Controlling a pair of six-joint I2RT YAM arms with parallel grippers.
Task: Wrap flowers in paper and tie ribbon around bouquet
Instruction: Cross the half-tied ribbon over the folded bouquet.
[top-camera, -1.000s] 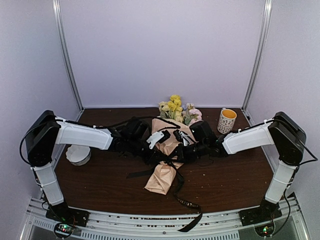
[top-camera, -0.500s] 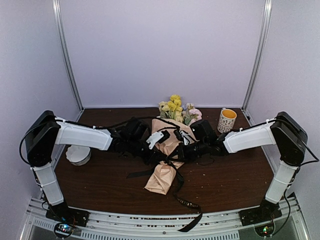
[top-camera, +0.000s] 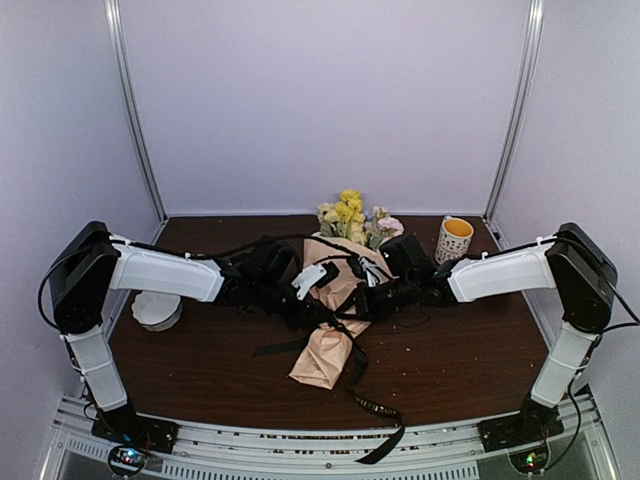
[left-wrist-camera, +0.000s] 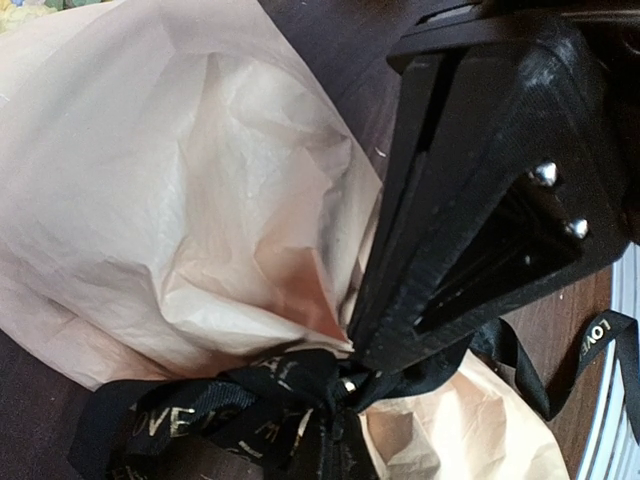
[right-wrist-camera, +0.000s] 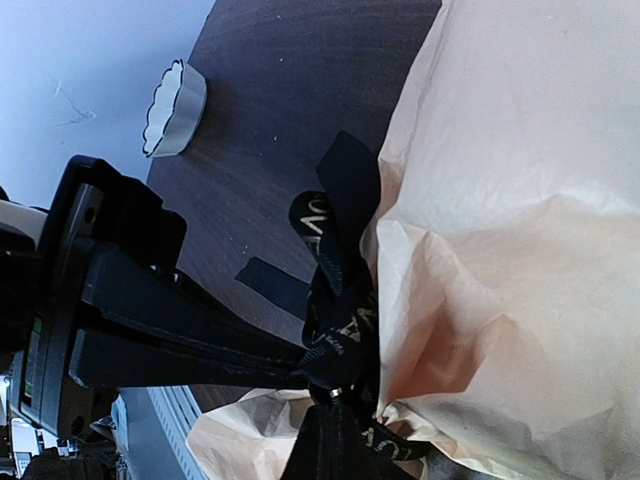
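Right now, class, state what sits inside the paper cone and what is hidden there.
Yellow, cream and pink flowers poke out of the wide far end of the paper. Their stems cannot be seen: the paper covers them, cinched by the black ribbon.

The arms (top-camera: 168, 273) are white-shelled, with black joints (top-camera: 78, 278), cables (top-camera: 41, 290) and silver screws (left-wrist-camera: 545, 173).
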